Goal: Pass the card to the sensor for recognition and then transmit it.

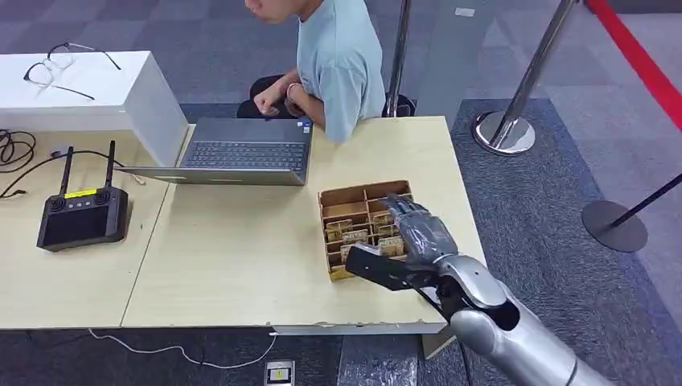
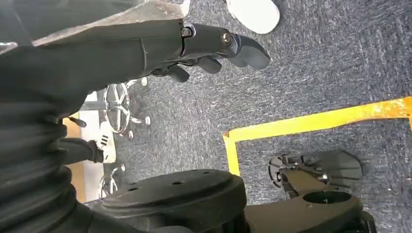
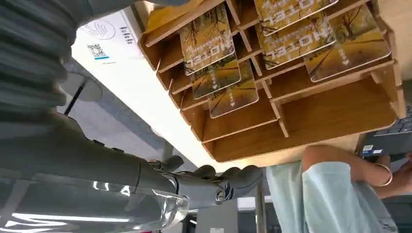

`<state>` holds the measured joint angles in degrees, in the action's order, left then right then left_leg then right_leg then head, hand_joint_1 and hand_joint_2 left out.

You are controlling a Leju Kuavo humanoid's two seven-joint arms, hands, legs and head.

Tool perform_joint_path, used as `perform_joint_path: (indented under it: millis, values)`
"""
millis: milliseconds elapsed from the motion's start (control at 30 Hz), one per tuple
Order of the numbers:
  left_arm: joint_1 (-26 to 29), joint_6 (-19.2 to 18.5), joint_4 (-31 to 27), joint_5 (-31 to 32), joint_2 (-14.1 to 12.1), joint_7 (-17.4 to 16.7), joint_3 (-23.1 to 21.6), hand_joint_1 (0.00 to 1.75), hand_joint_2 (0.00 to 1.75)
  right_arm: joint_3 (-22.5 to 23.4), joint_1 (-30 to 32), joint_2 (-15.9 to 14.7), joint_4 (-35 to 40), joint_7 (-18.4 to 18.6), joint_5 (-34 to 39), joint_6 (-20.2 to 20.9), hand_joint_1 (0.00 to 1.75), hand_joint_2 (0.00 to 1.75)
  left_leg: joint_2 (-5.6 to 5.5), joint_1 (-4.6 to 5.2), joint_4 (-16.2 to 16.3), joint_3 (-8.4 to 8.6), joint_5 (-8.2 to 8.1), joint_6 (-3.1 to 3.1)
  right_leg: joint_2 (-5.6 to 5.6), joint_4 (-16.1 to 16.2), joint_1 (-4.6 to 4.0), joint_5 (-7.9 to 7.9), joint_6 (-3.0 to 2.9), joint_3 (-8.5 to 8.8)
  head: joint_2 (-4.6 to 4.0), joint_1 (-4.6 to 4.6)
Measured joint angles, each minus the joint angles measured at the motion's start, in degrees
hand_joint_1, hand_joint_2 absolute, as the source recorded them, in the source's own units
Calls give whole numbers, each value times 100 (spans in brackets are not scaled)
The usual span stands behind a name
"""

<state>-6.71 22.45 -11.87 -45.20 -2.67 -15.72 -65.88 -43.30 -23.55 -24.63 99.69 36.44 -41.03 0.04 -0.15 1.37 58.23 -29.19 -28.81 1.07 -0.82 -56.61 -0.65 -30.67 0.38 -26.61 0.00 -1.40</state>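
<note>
My right hand (image 1: 418,229) hovers, fingers extended and empty, over the compartmented brown wooden card rack (image 1: 338,201) near the pale table's (image 1: 241,257) right edge. My left hand (image 2: 214,46) hangs empty, fingers loosely apart, above grey carpet (image 2: 316,73).

Head: high, looking down on table (image 1: 241,257). Right wrist: close above card rack (image 3: 311,121), shared with head (image 1: 366,229). Left wrist: floorward, over carpet (image 2: 316,73).

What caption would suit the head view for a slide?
The robot's right hand hovers over a wooden card rack on the table, near a seated person with a laptop.
</note>
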Motion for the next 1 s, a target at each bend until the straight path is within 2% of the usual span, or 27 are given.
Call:
perform_joint_path:
  millis: [67, 100, 233, 567, 667, 700, 733, 767, 833, 933, 1000]
  values:
    - [0, 2, 0, 22, 0, 0, 0, 0, 175, -52, -27, -13, -7, 0, 0, 13, 10, 175, 0, 0, 0, 0, 0, 0, 0, 0, 0, 0, 0, 0, 0, 0]
    - [0, 2, 0, 24, 0, 2, 0, 0, 175, -74, -39, -17, -7, 2, 0, 13, 17, 175, 0, 0, 0, 0, 0, 0, 0, 0, 0, 0, 0, 0, 0, -2]
    - [-1, 2, 0, 46, 0, 13, 0, 0, 175, -159, -69, -24, -50, 0, -70, -63, 10, 175, 0, 0, 0, -1, 0, 0, 0, 0, 0, 0, 0, -1, 0, -2]
    - [-3, 2, 0, 66, 2, 11, -2, 0, 175, -208, -58, -24, -212, -63, -284, -492, 12, 175, 0, 0, 0, 0, 0, 0, 0, 0, 0, 0, 0, -1, 0, -2]
    - [-3, 2, 0, 68, 2, 11, -2, 0, 175, -208, -57, -22, -267, -68, -284, -496, 28, 175, 0, 0, -1, -1, 0, 0, 0, 0, 0, 0, 0, -1, 0, 0]
    - [-3, 2, 0, 68, 2, 11, 0, 0, 175, -208, -57, -22, -291, -70, -284, -496, 44, 175, 0, 0, -1, -1, 0, 0, 0, 0, 0, 0, 0, -1, 0, 0]
    - [-3, 2, 0, 70, 2, 11, -2, 0, 175, -208, -57, -22, -310, -70, -288, -503, 68, 175, 0, 0, -1, -1, 0, 0, 0, 0, 0, 0, 0, -1, 0, 0]
    - [-3, 2, 0, 70, 2, 9, -2, 0, 175, -208, -56, -22, -326, -70, -302, -516, 75, 175, 0, 0, -1, -1, 0, 0, 0, 0, 0, 0, 0, -1, 0, 0]
    - [-3, 2, 0, 70, 0, 7, -2, 0, 175, -205, -55, -17, -354, -61, -396, -553, 72, 175, 0, 0, -1, -1, 0, 0, 0, 0, 0, 0, 0, -1, 0, 0]
    - [-3, 2, 0, 70, 2, 7, -2, 0, 175, -199, -57, -4, -419, -65, -481, -629, 52, 175, 0, 0, 0, -1, 0, 0, 0, 0, 0, 0, 0, -1, 0, 0]
    - [-4, 2, 0, 68, 0, 9, 0, 0, 175, -199, -58, 18, -461, -98, -483, -669, 58, 175, 0, 0, 0, -2, 0, 0, 0, 0, 0, 0, 0, -1, 0, 0]
